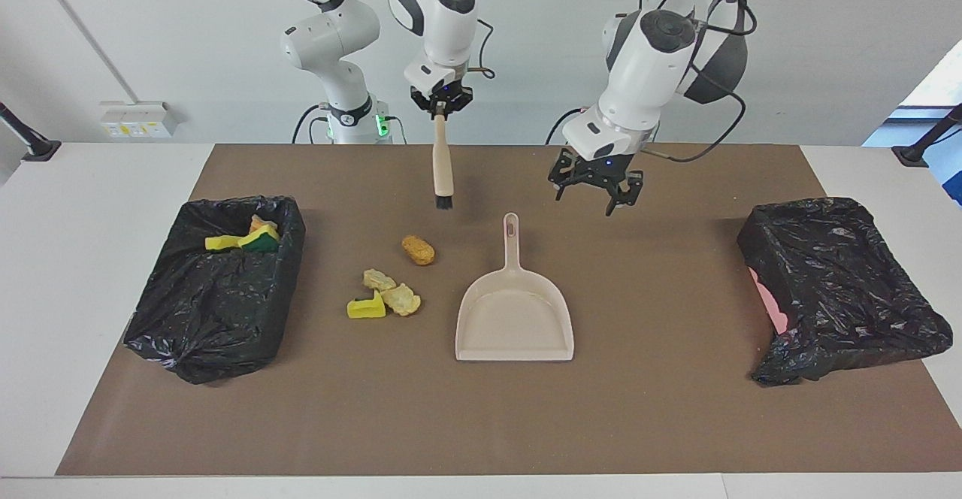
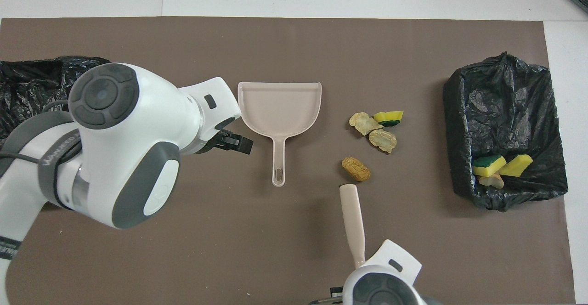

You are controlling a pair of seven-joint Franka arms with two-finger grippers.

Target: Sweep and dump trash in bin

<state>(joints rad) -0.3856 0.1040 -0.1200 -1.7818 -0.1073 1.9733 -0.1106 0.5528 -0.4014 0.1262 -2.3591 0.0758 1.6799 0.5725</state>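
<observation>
Now we see the trash (image 1: 387,292) as four loose scraps on the brown mat (image 1: 676,424) in the middle of the bench (image 1: 90,273): two pale crumbly chunks, a yellow and green sponge piece, and an orange-brown oval lump (image 1: 418,249) lying slantwise, nearer to the robots than the rest. More sponge pieces sit in the black bin (image 1: 218,285) at the right arm's end of the mat. A beige dustpan (image 1: 515,319) lies beside the scraps, its handle pointing toward the robots. Our right gripper (image 1: 442,107) pinches the brush (image 1: 442,162), which slants away from us, bristles down, over the mat near the lump. Our left gripper (image 1: 594,191) is spread wide, over the mat beside the dustpan's handle. A second black bin (image 1: 842,288) sits at the left arm's end. White wall stands at the robots' edge.
</observation>
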